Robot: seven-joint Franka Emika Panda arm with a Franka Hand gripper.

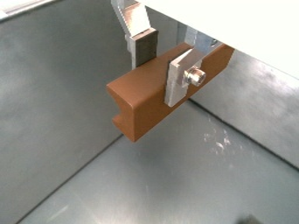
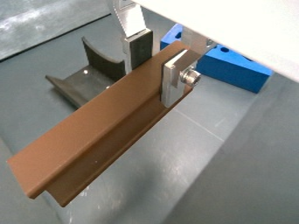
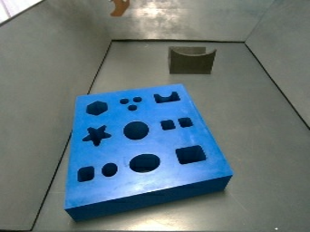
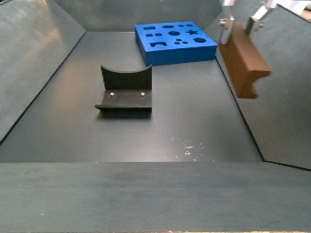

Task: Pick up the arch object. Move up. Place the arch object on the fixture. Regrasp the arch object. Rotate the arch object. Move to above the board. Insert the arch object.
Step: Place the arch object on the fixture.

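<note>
My gripper (image 1: 162,66) is shut on the arch object (image 1: 146,101), a long orange-brown bar, and holds it in the air. In a wrist view the bar (image 2: 100,140) runs long below the gripper (image 2: 158,66), with the fixture (image 2: 84,77) on the floor beyond it. In a side view the gripper (image 4: 238,20) holds the arch object (image 4: 245,56) high at the right wall, well above the fixture (image 4: 125,91) and short of the blue board (image 4: 176,41). Another side view shows only a bit of the arch object (image 3: 118,7) at the top edge.
The fixture (image 3: 190,60) stands near the back wall and the board (image 3: 145,145) lies flat mid-floor. Grey walls enclose the floor on all sides. A corner of the board (image 2: 230,66) shows behind the fingers.
</note>
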